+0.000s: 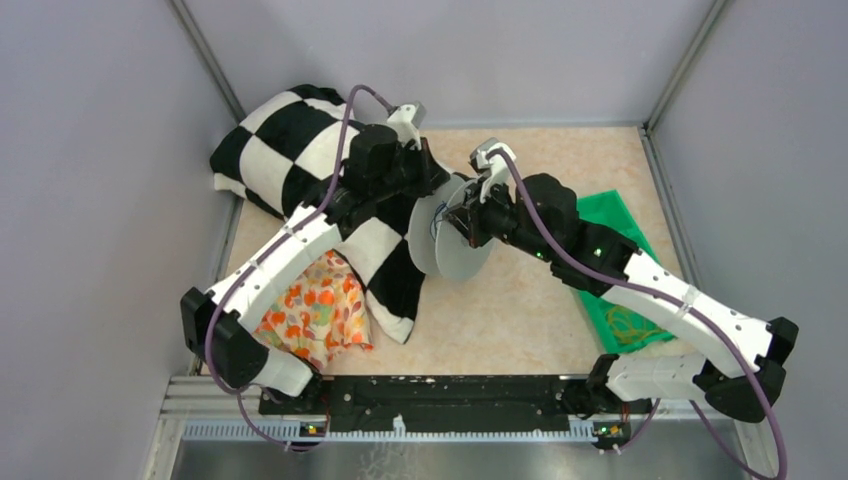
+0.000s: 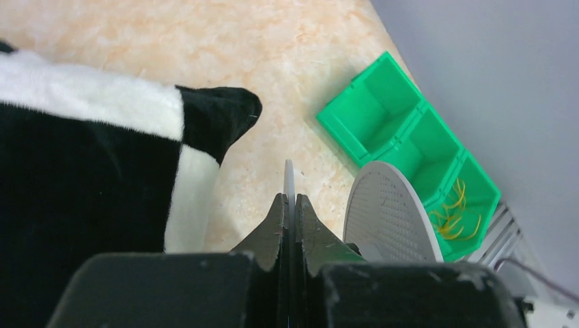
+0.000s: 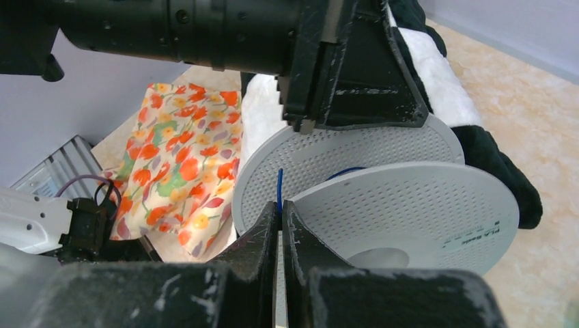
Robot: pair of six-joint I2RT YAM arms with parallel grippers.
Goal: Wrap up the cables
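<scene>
The spool (image 1: 450,250) hangs above the table (image 1: 500,320), held between the two arms, and everything is placed from it. On its left side the left gripper (image 2: 289,205) is clamped fully down on the thin rim of one flange, fingers meeting across the disc's edge. On its right side the right gripper (image 3: 280,208) is closed to a sliver, and a thin blue cable (image 3: 279,186) rises from between its fingertips. It seems to be pinched there, then runs into the gap between the flanges and curves round the hub. The step in hand looks like winding. To do it well, the left arm should hold the flange steady with the hub's axis fixed. The right arm should carry the pinched cable round the hub under light, even tension, staying inside the gap so the wire does not ride over a flange rim. A wire this thin kinks readily, so a slack loop could spring off the hub. By count there is one spool with two perforated flanges, one cable in sight, and two grippers. One black-and-white checkered cloth (image 1: 290,140) lies left of and behind the spool, and one floral cloth (image 1: 315,310) lies left of and nearer than it. To its right is one green bin (image 2: 339,133) of three compartments. One compartment holds a tangle of yellow rubber bands (image 2: 454,212), too knotted to count.
</scene>
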